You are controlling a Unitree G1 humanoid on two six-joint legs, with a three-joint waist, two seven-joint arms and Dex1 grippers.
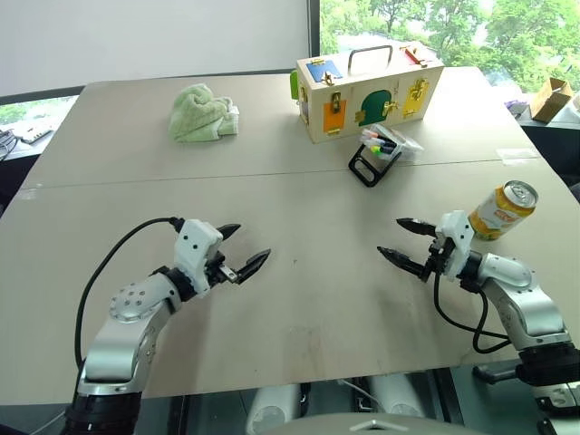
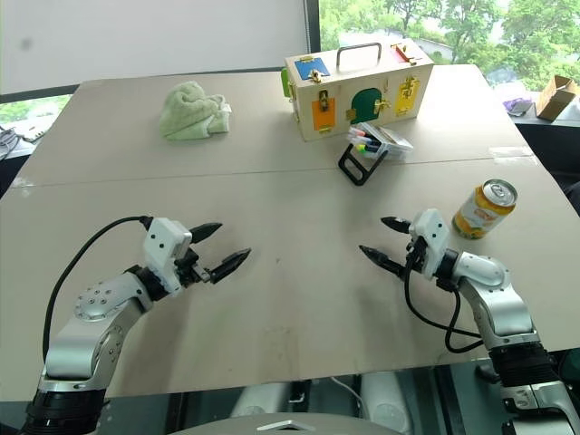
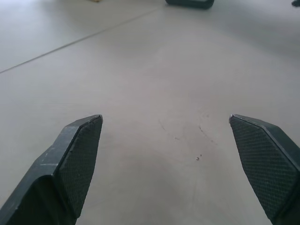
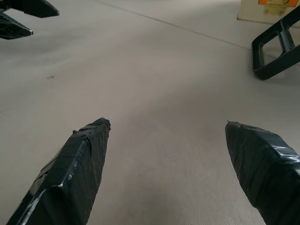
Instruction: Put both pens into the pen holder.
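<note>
Both tools, left tool (image 1: 237, 247) and right tool (image 1: 404, 240), hovered wide and empty over bare counter (image 1: 308, 299). Pen holder (image 1: 382, 149) sat well beyond right tool; pens probably already inside, hard to tell. Task looked done.

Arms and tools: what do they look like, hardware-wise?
Both arms are silver-grey metal with rounded joint housings and a white block at the wrist. A black cable loops outside each arm to the wrist. The left tool and right tool each have two black tapered, pointed fingers. Left pads are cross-hatched; the right fingers look wrapped in black tape.
</note>
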